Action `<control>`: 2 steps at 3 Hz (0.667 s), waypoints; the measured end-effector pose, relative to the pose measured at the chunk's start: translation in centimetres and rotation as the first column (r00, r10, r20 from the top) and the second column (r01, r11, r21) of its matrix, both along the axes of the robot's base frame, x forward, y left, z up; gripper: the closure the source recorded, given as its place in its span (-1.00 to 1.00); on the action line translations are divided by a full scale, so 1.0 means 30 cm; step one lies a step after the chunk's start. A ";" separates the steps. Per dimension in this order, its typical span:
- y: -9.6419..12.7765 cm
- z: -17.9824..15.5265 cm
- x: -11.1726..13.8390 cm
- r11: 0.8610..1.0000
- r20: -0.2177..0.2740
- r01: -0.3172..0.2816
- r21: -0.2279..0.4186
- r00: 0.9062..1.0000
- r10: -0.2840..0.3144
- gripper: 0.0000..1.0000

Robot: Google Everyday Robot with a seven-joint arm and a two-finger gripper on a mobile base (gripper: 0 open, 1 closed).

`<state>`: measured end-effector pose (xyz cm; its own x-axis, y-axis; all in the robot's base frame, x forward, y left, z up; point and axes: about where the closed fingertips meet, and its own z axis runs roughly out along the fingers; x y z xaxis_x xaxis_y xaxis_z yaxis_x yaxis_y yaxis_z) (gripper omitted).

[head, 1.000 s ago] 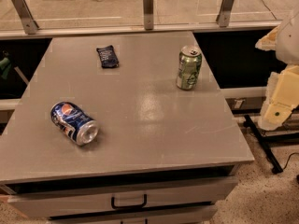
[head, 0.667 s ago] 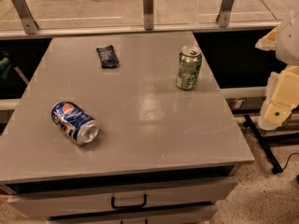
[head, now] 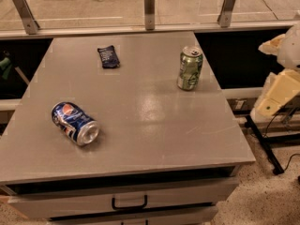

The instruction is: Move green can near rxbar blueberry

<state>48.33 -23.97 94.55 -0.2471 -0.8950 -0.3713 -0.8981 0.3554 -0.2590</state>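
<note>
One green can point(head: 190, 68), one blue can point(head: 75, 123), one rxbar blueberry point(head: 108, 57), one table point(head: 159, 130), one hand point(head: 273, 99) to its right.

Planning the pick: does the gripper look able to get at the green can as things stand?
Probably yes. The gripper hangs off the right side of the table, the green can stands upright near that edge, and nothing lies between them; the Pepsi can and rxbar blueberry lie farther left.

End effector point(head: 277, 95) at far right edge
</note>
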 end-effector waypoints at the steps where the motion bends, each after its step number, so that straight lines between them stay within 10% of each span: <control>1: -0.006 -0.054 0.174 0.991 0.081 0.016 0.130 0.996 -0.027 -1.00; 2: 0.044 -0.094 0.318 0.963 0.111 0.003 0.269 0.993 -0.034 -1.00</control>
<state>57.87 -22.66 91.72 -0.2049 -0.7544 -0.6236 -0.8612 0.4417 -0.2515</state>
